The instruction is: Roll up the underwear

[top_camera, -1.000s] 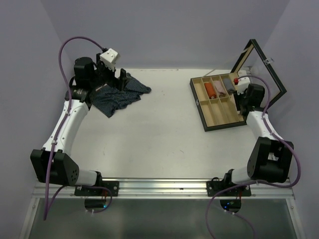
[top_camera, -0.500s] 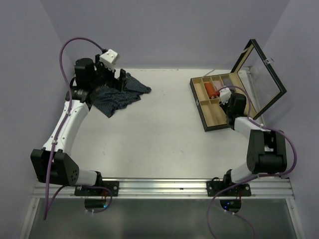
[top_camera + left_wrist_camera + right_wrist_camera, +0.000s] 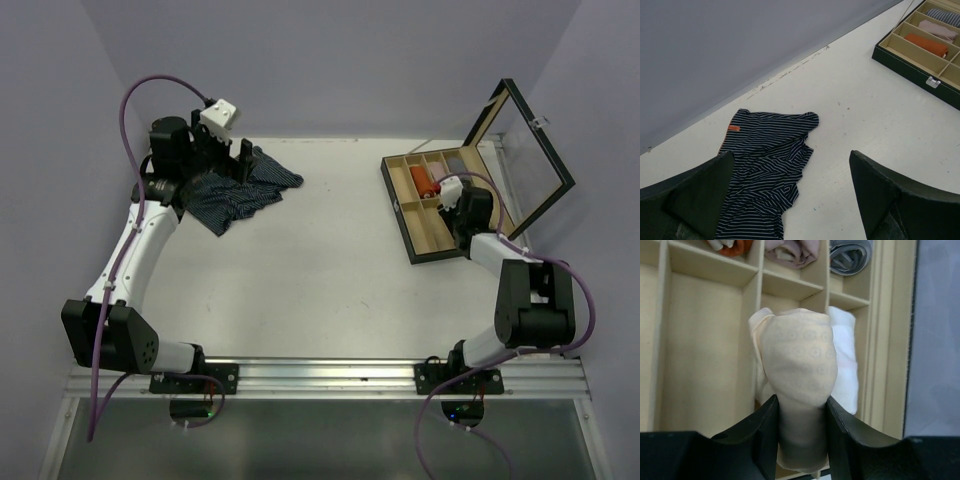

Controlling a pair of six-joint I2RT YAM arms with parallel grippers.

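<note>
Beige underwear (image 3: 797,357), rolled, pinched in right gripper (image 3: 800,409); navy striped underwear (image 3: 765,142) crumpled under spread left gripper (image 3: 791,159).

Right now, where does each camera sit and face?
Top external: above, behind both arms, looking down on the table; both show whole.
Left wrist: sits behind the open left gripper, facing the navy underwear.
Right wrist: sits above the right gripper, which clamps the beige underwear over the wooden box.
Shared: top external and left wrist both show navy underwear, box.
</note>
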